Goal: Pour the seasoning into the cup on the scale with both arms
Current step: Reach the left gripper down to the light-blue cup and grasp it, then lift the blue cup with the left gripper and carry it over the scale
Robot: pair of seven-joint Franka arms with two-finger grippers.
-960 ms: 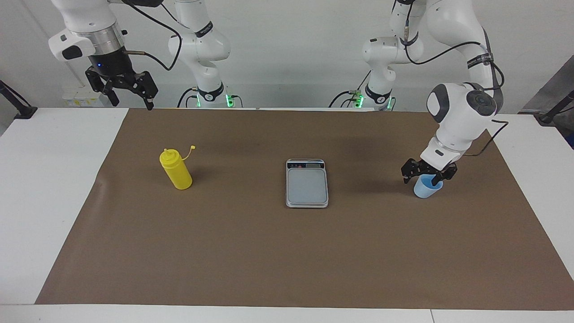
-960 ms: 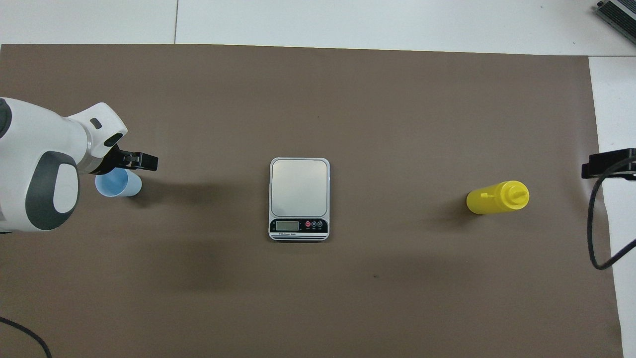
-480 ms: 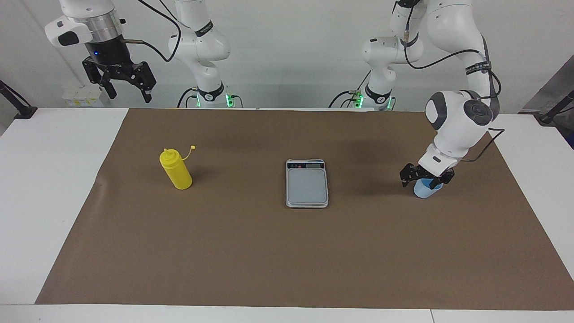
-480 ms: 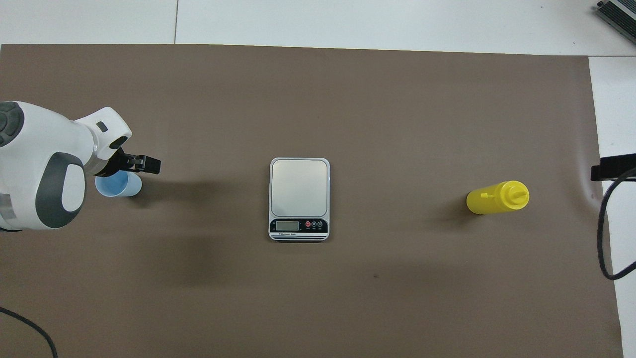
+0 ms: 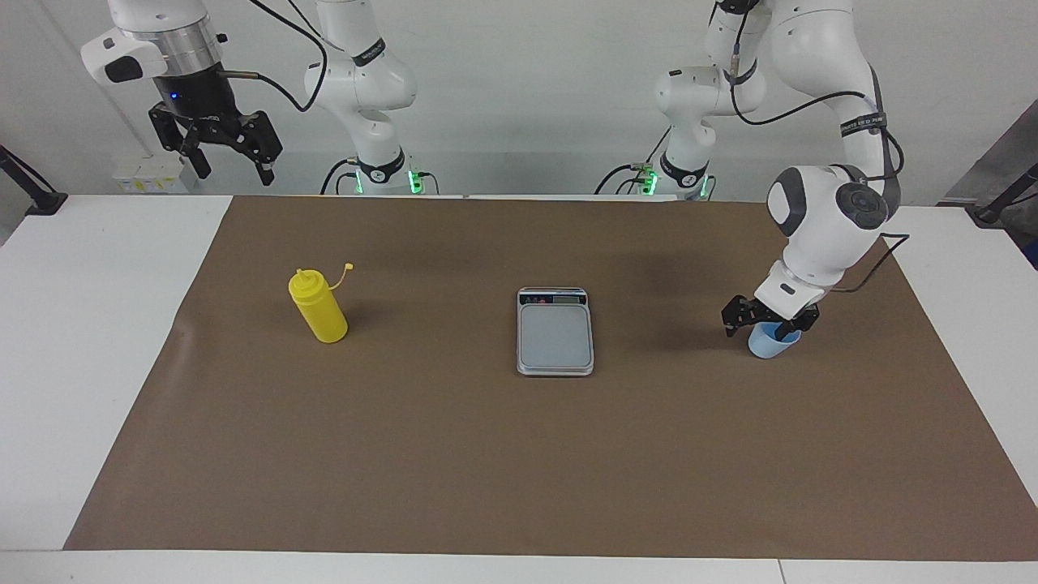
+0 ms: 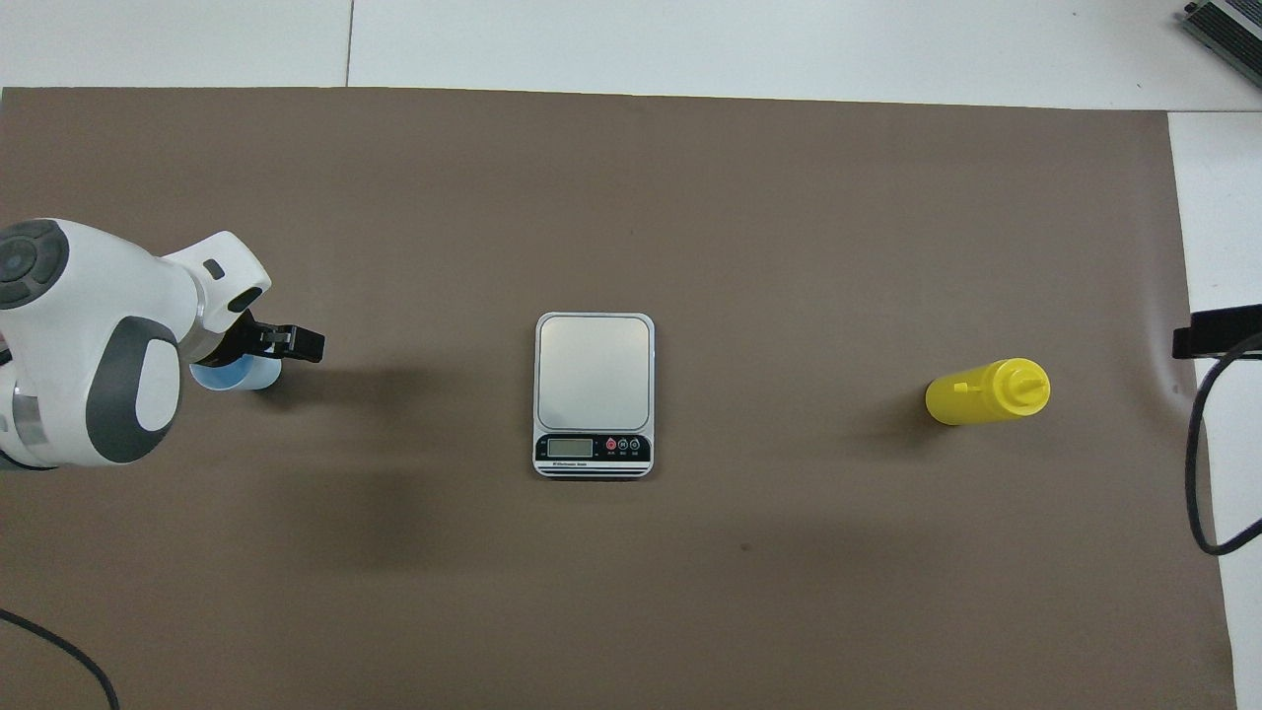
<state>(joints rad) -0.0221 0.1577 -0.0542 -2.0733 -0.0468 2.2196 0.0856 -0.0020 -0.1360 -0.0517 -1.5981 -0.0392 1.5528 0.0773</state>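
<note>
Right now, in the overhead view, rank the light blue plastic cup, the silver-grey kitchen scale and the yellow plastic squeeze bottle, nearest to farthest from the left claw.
1. Light blue plastic cup: right at the left claw, at the left arm's end of the brown mat.
2. Silver-grey kitchen scale: mid-table.
3. Yellow plastic squeeze bottle: toward the right arm's end.

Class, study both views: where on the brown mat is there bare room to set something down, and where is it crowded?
Bare mat lies between the yellow bottle and the scale, between the scale and the blue cup, and in the wide strip farther from the robots than all three. It is crowded only at the cup, where the open left pincer sits at its rim.
</note>
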